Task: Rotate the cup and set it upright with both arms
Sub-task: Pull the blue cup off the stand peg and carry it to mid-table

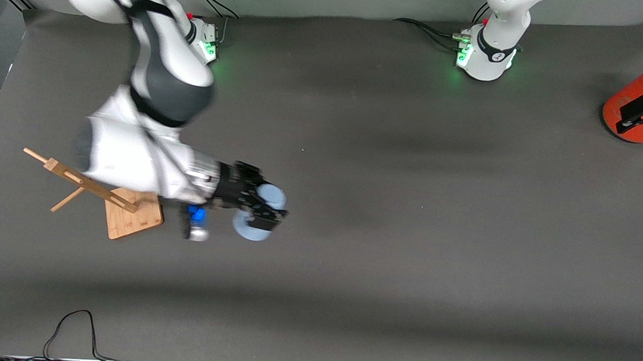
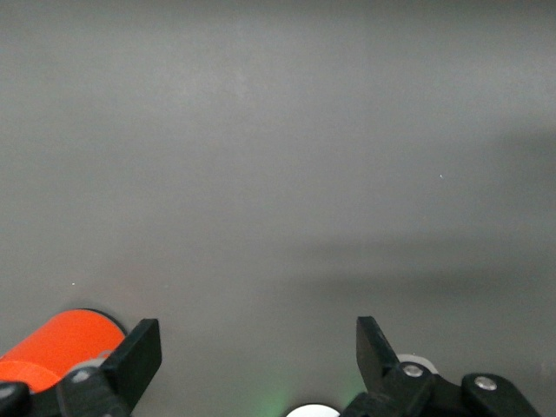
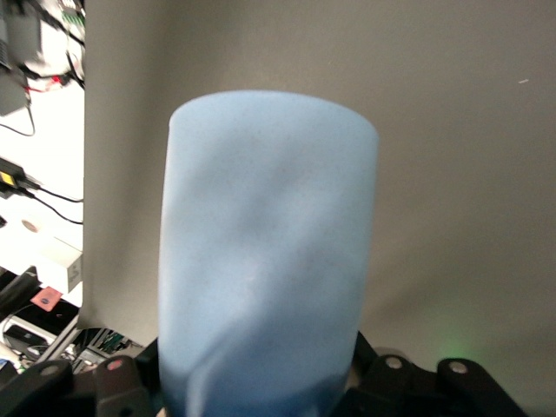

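The light-blue cup (image 1: 245, 226) lies on its side in my right gripper (image 1: 259, 211), which is shut on it over the table beside the wooden rack. In the right wrist view the cup (image 3: 269, 252) fills the middle and hides most of the fingers. The right arm reaches in from its base at the table's back edge. My left gripper (image 2: 259, 343) is open and empty, up over bare table near its own base (image 1: 488, 51). Its two black fingers (image 2: 139, 347) stand wide apart. The left arm waits.
A wooden rack (image 1: 116, 203) on a wooden base stands toward the right arm's end of the table, next to the right wrist. A large orange cylinder (image 1: 636, 109) stands at the left arm's end and also shows in the left wrist view (image 2: 56, 343). A black cable (image 1: 71, 327) lies at the table's near edge.
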Controlling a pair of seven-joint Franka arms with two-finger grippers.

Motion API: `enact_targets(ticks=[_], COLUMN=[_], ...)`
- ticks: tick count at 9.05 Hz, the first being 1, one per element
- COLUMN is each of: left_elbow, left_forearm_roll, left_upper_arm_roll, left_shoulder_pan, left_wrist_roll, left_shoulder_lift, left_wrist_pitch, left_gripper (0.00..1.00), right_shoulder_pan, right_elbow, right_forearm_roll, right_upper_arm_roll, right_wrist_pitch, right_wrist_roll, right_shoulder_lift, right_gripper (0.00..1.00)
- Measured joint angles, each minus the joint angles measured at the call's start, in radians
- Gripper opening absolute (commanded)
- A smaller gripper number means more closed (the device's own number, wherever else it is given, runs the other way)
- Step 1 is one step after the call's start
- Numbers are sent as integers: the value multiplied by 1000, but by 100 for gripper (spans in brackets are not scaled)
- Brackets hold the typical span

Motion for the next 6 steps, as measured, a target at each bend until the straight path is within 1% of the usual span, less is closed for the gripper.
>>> enact_targets(ticks=[1, 2, 6], left_elbow=[-31, -54, -72], left_forearm_roll=[0, -1, -4], left_upper_arm_roll=[-1, 1, 9], left_shoulder_pan=[0, 0, 0], left_wrist_roll=[0, 0, 0], left_shoulder_lift=[-13, -28, -46], left_wrist_pitch=[28, 41, 51], left_gripper=[100, 100, 100], right_shoulder_pan=[61, 117, 288], right_elbow=[-3, -4, 16], right_forearm_roll=[-41, -102, -433], right_upper_arm_roll=[-1, -1, -1], right_wrist_pitch=[84, 146, 289], right_wrist_roll=[5, 20, 36], right_shoulder_lift=[47, 95, 284], right_gripper=[6, 6, 6])
